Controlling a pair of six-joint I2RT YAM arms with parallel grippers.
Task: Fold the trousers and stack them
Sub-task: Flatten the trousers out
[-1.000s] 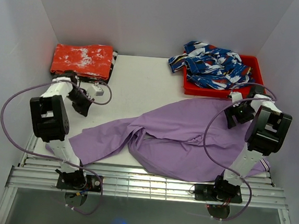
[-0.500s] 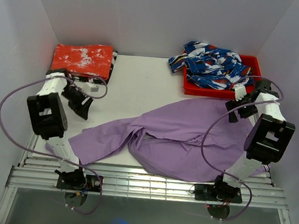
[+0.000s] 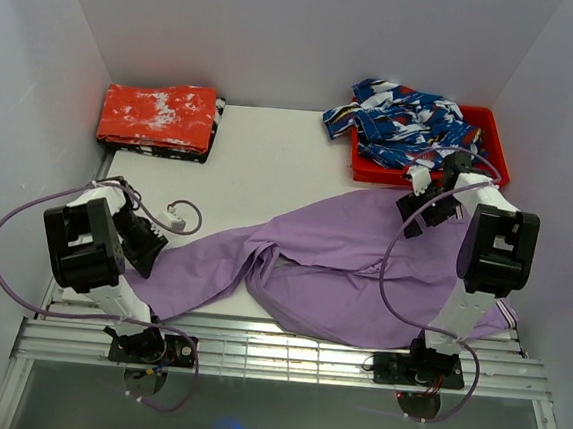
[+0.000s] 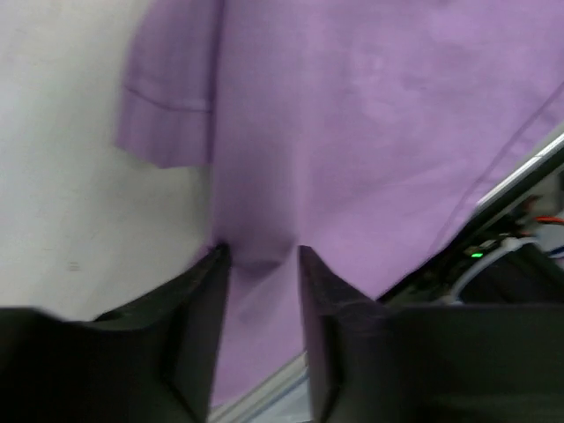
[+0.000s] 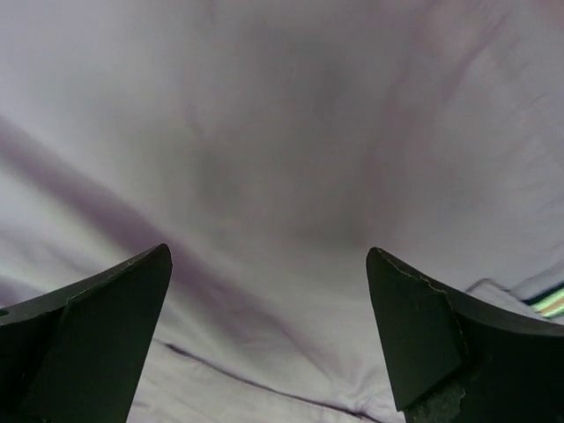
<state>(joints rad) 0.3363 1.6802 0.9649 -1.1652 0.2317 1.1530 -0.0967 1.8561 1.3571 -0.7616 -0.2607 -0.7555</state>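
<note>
The lilac trousers (image 3: 363, 261) lie spread and rumpled across the white table, one leg reaching to the near left. My left gripper (image 3: 148, 243) is down on that leg's end. In the left wrist view the trousers (image 4: 352, 115) fill only part of the frame, and my left gripper (image 4: 260, 256) has its jaws partly closed astride a small ridge of cloth, a gap still between them. My right gripper (image 3: 418, 204) is wide open over the trousers' far right part. In the right wrist view it (image 5: 269, 254) hovers just above the creased cloth (image 5: 282, 132), holding nothing.
A folded red-orange cloth with white blotches (image 3: 160, 115) lies at the back left. A red tray (image 3: 495, 127) at the back right holds a blue-white-red patterned garment (image 3: 405, 125). Metal rails (image 3: 275, 349) run along the near edge, and walls enclose the table.
My left gripper moved from beside the red-orange cloth toward the near edge, onto the trouser leg's end. My right gripper moved left from the tray's edge over the trousers.
</note>
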